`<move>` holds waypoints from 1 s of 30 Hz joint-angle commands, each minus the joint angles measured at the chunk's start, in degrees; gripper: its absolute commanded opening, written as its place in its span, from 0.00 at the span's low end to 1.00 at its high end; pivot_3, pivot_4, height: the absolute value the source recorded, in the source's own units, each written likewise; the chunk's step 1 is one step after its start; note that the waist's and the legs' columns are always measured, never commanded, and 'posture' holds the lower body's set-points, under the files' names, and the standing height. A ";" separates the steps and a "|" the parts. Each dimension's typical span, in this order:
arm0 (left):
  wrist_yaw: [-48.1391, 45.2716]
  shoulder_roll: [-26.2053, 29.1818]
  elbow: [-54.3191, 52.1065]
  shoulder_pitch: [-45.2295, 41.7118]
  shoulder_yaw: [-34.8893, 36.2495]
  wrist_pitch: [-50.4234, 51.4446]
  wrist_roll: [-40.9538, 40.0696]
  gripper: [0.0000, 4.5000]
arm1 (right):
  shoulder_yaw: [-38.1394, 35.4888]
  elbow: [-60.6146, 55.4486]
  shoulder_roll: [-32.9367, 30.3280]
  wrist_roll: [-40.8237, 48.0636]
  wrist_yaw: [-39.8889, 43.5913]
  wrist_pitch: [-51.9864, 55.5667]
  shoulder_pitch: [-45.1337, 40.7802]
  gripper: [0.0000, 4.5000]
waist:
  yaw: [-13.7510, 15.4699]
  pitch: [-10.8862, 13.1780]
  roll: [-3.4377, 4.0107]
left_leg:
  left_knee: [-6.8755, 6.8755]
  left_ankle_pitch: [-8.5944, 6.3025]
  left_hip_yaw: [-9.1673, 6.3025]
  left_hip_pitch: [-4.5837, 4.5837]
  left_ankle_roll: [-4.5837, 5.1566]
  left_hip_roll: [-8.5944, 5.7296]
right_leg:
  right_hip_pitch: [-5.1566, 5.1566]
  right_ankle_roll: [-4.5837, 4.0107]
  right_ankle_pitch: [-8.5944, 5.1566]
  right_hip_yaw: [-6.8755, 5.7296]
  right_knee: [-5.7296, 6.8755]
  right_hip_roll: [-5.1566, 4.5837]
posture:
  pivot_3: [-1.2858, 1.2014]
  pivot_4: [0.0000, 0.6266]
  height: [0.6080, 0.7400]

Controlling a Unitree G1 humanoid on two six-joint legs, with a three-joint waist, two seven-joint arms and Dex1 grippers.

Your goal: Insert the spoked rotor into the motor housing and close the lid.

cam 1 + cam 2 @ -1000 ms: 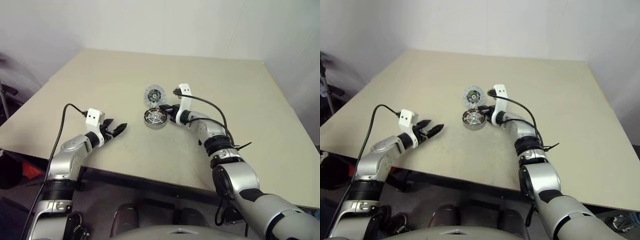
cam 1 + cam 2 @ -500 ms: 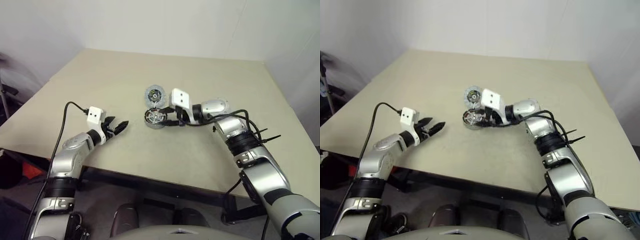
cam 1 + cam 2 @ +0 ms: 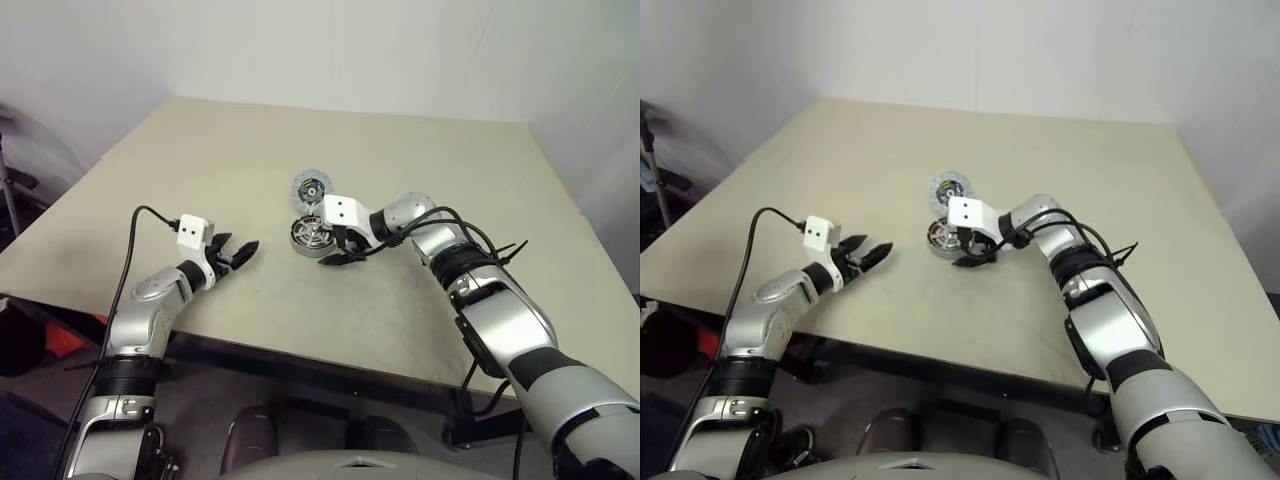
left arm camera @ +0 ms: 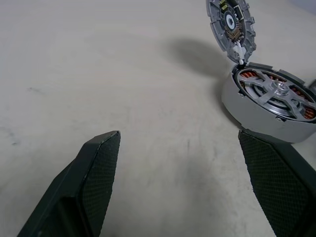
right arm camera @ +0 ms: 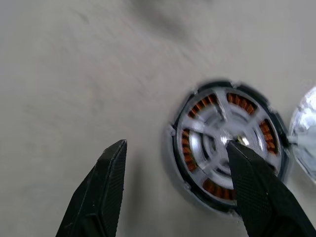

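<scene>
Spoked rotor point(image 4: 275, 94) sits seated in the motor housing point(image 4: 247, 111) mid-bench point(image 3: 200, 160), lid point(image 4: 230, 22) hinged up behind it, right gripper point(image 3: 340, 247) gaping empty overhead, left gripper point(image 3: 238, 254) wide, empty, well clear.

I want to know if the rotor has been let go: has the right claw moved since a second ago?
Yes. The right claw has swung from the motor housing's right side to its near edge, and now hangs open above it.

1 motor housing point(image 4: 269, 106) w/ 1 spoked rotor point(image 4: 276, 94), 1 lid point(image 4: 231, 22), 1 table point(image 3: 420, 160)
</scene>
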 commanded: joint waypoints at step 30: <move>2.20 -1.00 -1.26 1.45 2.37 -3.21 -0.33 0.90 | -0.28 9.56 1.43 -9.47 -5.72 -5.21 -4.67 0.61 | -0.06 0.00 0.01 | 0.06 0.00 0.01 0.13 0.00 0.07 | 0.01 -0.04 0.02 0.01 0.17 0.00 | 0.52 0.00 1.00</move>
